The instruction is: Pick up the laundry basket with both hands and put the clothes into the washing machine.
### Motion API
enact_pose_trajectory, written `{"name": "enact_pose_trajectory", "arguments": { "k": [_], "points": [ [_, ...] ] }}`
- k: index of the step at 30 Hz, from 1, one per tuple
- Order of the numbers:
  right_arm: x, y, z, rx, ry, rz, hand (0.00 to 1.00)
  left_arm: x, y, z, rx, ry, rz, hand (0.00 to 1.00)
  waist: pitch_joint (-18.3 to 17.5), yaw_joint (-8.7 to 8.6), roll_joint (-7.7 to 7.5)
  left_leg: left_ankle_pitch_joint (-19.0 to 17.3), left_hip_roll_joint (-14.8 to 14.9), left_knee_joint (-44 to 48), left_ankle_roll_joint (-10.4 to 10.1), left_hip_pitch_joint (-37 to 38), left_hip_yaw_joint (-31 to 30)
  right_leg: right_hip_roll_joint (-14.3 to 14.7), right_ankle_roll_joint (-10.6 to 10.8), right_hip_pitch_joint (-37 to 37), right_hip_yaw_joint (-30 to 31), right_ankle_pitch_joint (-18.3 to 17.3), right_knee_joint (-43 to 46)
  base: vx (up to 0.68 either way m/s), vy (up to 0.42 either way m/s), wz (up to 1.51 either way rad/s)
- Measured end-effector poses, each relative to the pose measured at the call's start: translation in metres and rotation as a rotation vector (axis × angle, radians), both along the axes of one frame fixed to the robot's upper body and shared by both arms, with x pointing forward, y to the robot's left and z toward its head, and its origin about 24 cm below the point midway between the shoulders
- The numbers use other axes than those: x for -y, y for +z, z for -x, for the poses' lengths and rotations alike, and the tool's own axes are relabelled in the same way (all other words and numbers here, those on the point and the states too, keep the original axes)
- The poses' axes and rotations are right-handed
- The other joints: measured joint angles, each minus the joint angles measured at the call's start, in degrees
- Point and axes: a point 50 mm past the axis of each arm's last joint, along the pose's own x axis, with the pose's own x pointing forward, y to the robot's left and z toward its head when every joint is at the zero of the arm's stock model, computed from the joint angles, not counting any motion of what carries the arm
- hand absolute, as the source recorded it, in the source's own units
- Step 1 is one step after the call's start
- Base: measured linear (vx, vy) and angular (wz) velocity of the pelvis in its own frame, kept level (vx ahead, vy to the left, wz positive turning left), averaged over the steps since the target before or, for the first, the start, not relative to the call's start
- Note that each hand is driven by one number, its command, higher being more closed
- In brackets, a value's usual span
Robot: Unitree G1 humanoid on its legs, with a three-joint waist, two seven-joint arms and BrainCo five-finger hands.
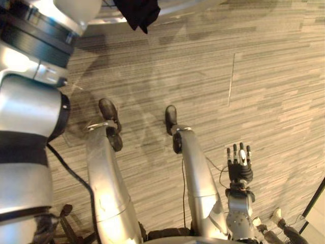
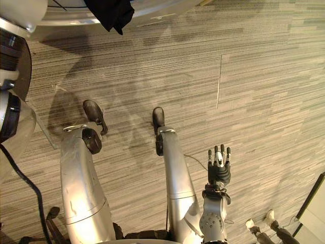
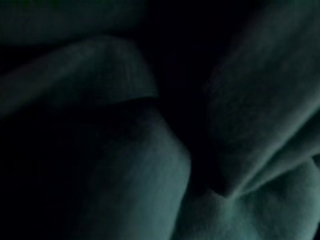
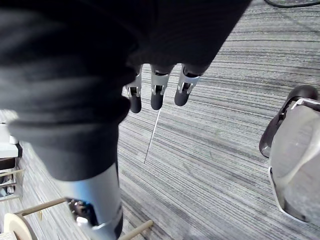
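A dark garment (image 1: pixel 137 12) hangs over a curved white rim (image 1: pixel 106 19) at the far edge, above the striped grey carpet. My left arm (image 1: pixel 30 101) rises along the left side toward that rim. Folds of dark cloth (image 3: pixel 150 150) press close in the left wrist view. My right hand (image 2: pixel 219 168) hangs low at the right, beside my body, fingers (image 4: pixel 156 95) straight and spread over bare carpet, open and holding nothing.
A thin seam (image 1: pixel 231 81) runs across the carpet ahead of the right hand. A dark upright edge (image 1: pixel 315 198) and a person's feet (image 2: pixel 259 223) in whitish shoes stand at the lower right. Wooden legs (image 4: pixel 45 207) show near the right arm.
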Motion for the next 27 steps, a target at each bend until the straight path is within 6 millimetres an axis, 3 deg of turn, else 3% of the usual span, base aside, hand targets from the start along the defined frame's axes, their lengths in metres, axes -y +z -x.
{"name": "enact_pose_trajectory", "arguments": {
  "k": [8,9,18,27],
  "points": [
    [0.003,-0.002,0.003,-0.005,-0.020,0.001,0.00,-0.014,0.004,-0.002,0.035,0.137,-0.016,1.00,0.38,0.09,0.59,-0.01,0.40,0.29,0.01,-0.86,-0.08,0.24,-0.21,-1.02,-0.04,0.20,0.36,0.00,0.016,-0.04],
    [0.003,-0.002,0.003,-0.005,-0.021,-0.004,0.00,-0.015,0.002,-0.005,0.028,0.173,-0.042,0.00,0.42,0.12,0.66,-0.01,0.42,0.33,0.01,-0.89,-0.07,0.27,-0.21,-1.08,-0.02,0.20,0.39,0.00,0.000,0.00],
    [-0.001,0.000,0.001,0.009,0.026,0.020,0.00,-0.037,-0.007,-0.034,-0.124,0.357,-0.049,0.00,0.52,-0.01,0.81,-0.22,1.17,0.94,0.23,-1.05,-0.02,0.76,-0.17,-1.04,-0.04,0.21,0.46,0.00,0.010,-0.02],
    [0.000,0.000,0.001,-0.005,0.015,0.019,0.00,-0.043,-0.006,-0.037,-0.168,0.324,0.012,0.00,0.52,-0.03,0.81,-0.25,1.46,1.17,0.29,-1.08,-0.12,1.07,0.01,-0.81,-0.08,0.43,0.23,0.00,0.010,-0.01]
  ]
}}
